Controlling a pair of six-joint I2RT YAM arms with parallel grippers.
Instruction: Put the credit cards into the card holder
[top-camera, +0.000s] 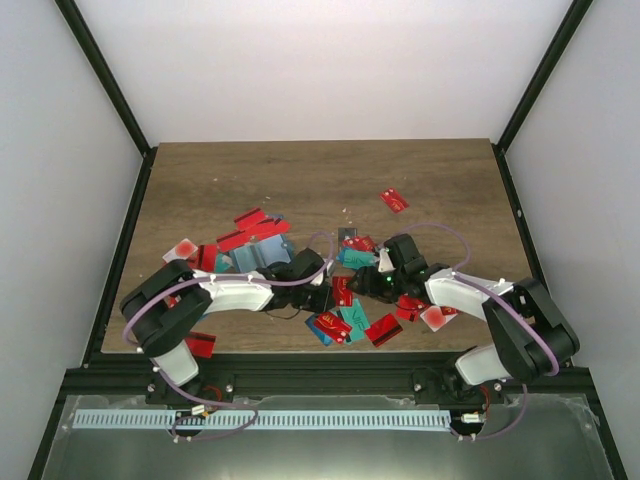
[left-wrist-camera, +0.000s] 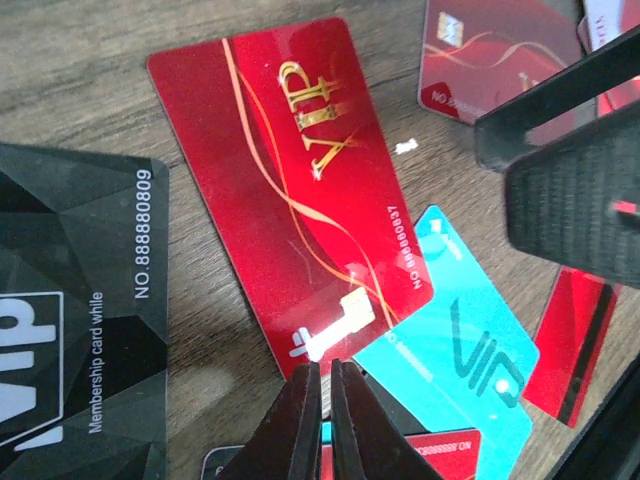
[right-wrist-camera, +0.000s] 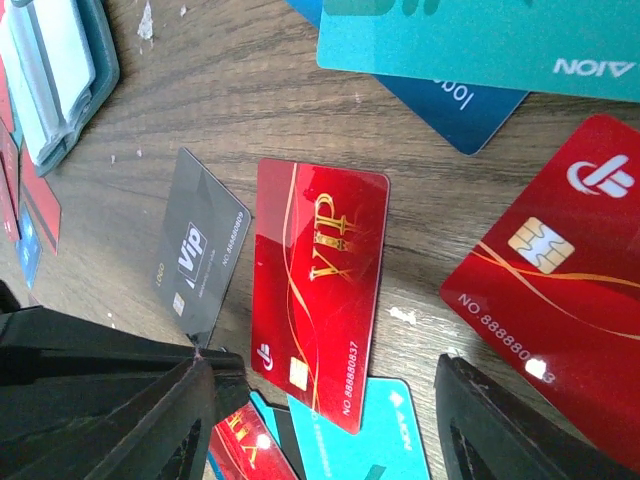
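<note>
A red VIP credit card (left-wrist-camera: 290, 190) lies flat on the wood, one corner over a teal card (left-wrist-camera: 470, 350); it also shows in the right wrist view (right-wrist-camera: 320, 280). My left gripper (left-wrist-camera: 326, 400) is shut, its tips down at that card's near edge, and I cannot see anything between them. My right gripper (right-wrist-camera: 330, 420) is open wide, both fingers to the right of the same card. A black VIP card (left-wrist-camera: 70, 330) lies beside it. The teal card holder (right-wrist-camera: 55, 70) lies open, apart to the left (top-camera: 262, 252). Both grippers meet mid-table, left gripper (top-camera: 325, 293), right gripper (top-camera: 362, 285).
Several red, teal and blue cards lie around the grippers and near the front edge (top-camera: 345, 325). A lone red card (top-camera: 394, 200) lies further back. Whitish cards lie at the left (top-camera: 180, 250) and right (top-camera: 437, 317). A red card (top-camera: 200, 345) sits by the left base.
</note>
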